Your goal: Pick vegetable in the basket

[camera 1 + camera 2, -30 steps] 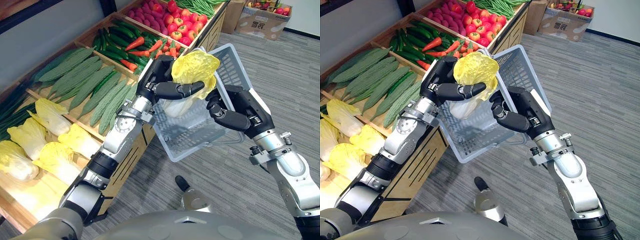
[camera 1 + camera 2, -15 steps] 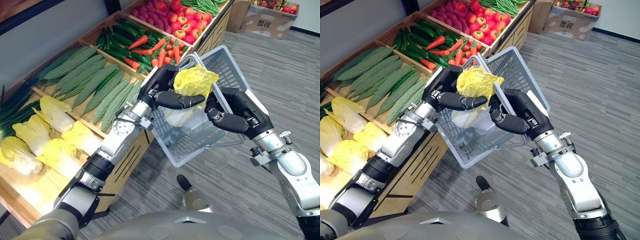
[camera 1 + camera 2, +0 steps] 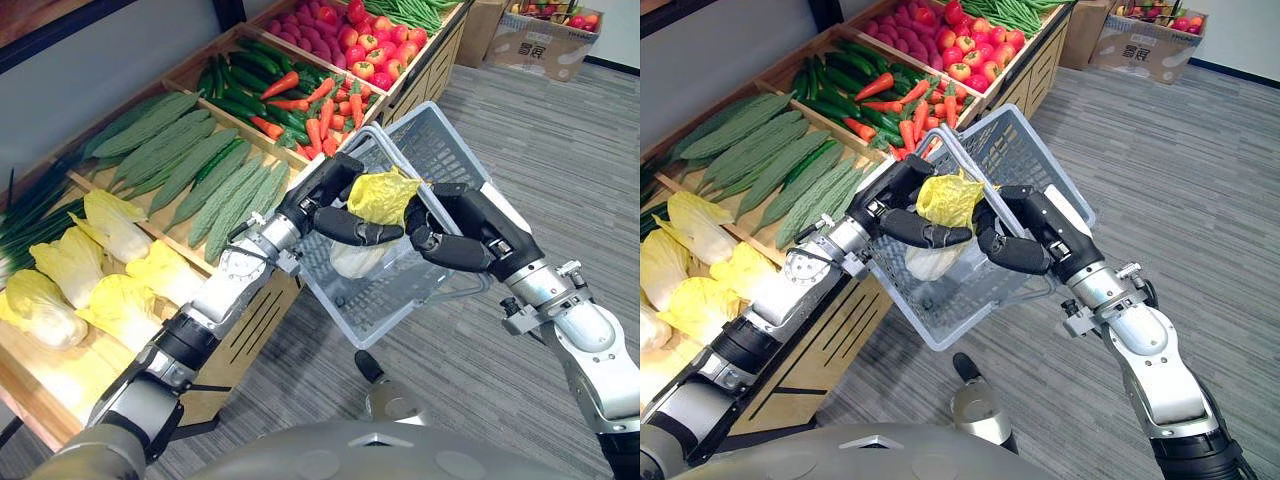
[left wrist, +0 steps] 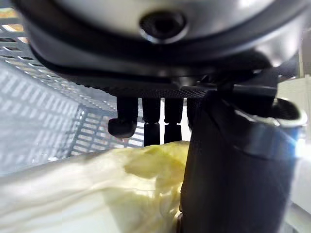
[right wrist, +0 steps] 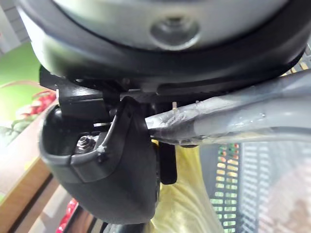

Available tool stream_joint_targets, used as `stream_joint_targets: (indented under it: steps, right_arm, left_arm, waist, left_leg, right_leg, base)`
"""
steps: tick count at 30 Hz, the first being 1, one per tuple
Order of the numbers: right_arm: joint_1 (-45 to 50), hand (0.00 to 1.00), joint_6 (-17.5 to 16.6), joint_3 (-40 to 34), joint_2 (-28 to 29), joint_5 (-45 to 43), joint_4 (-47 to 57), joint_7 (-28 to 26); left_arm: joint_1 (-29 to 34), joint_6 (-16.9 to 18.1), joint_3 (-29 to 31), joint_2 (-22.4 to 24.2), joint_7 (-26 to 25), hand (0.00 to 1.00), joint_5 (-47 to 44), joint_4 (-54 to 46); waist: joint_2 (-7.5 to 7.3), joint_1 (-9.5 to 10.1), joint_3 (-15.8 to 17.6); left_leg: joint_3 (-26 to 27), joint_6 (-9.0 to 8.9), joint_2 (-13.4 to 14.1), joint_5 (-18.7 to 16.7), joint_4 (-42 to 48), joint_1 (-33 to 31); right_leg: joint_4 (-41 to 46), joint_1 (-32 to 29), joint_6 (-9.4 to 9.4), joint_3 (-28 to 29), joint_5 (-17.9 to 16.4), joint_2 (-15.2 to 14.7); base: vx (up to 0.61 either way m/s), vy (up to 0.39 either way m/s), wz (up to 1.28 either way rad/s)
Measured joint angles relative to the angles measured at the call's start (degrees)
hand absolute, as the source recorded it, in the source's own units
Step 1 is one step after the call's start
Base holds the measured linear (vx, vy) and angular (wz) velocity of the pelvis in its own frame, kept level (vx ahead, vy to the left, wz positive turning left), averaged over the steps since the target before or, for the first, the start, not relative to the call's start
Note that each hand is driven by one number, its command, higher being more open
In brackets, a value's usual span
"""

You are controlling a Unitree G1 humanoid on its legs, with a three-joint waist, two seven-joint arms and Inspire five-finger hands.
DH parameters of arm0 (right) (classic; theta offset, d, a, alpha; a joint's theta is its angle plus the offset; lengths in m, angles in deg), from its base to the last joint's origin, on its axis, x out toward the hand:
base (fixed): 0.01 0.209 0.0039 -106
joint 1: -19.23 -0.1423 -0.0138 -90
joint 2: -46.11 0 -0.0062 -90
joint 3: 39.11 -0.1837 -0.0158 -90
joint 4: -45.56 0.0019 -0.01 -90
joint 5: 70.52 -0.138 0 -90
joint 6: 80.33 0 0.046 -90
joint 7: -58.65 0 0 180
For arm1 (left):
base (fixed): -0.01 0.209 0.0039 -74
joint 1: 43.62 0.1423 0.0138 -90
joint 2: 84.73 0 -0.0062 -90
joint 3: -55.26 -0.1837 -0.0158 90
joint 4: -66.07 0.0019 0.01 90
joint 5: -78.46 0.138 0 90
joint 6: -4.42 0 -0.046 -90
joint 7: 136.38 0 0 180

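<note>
Grasp check: we found the cabbage (image 3: 378,200), yellow leaf over a pale stem end, held in the left hand (image 3: 335,198), its fingers (image 3: 365,236) and thumb curled round the middle of the head. The stem end hung inside the grey basket (image 3: 445,140) and the leafy top stood about level with the rim; we could not tell whether it touched the basket's bottom. The basket was tilted, with its mouth turned toward the left arm. We recorded the right hand (image 3: 470,235) clamped on the basket's handle (image 5: 233,121), fingers wrapped round the grey bar. Beside the basket stood the wooden shelf (image 3: 250,330) with bitter gourds (image 3: 190,165), carrots (image 3: 320,125), tomatoes (image 3: 375,65) and more cabbages (image 3: 90,270).
</note>
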Motion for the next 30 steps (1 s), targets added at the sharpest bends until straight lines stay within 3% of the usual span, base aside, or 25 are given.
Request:
stream_joint_targets:
  steps: [12,19,30]
  right_arm:
    - [-0.3,0.00,0.0,0.0,0.0,2.3,0.0,-1.6]
    - [-1.7,0.00,0.0,0.6,0.1,2.4,0.2,-1.8]
    - [-2.0,0.00,0.0,0.5,1.0,2.8,0.2,-2.8]
  left_arm:
    - [0.0,0.6,-5.6,-2.9,0.8,0.00,13.8,-2.3]
    - [0.0,3.0,-12.2,-2.6,2.4,0.00,31.2,-2.2]
    - [0.0,5.2,-12.2,-0.7,0.7,0.00,42.0,0.0]
  waist:
    - [-0.29,-0.04,0.3]
    - [-0.70,-0.15,1.2]
    - [-0.75,-0.20,1.4]
  left_leg:
    - [0.1,-0.04,0.0,-0.2,0.1,-0.1]
    - [0.1,-0.03,0.0,-0.4,0.4,-0.1]
    - [0.1,-0.01,0.0,-0.5,0.7,-0.2]
  right_leg:
    - [-0.1,-0.2,-0.07,0.1,0.0,0.1]
    - [-0.1,-0.2,-0.11,0.2,-0.1,0.1]
    - [0.0,-0.2,-0.23,0.1,-0.1,0.2]
  base:
    - [0.02,0.011,0.00]
    - [0.00,0.000,0.00]
    - [0.00,0.000,0.00]
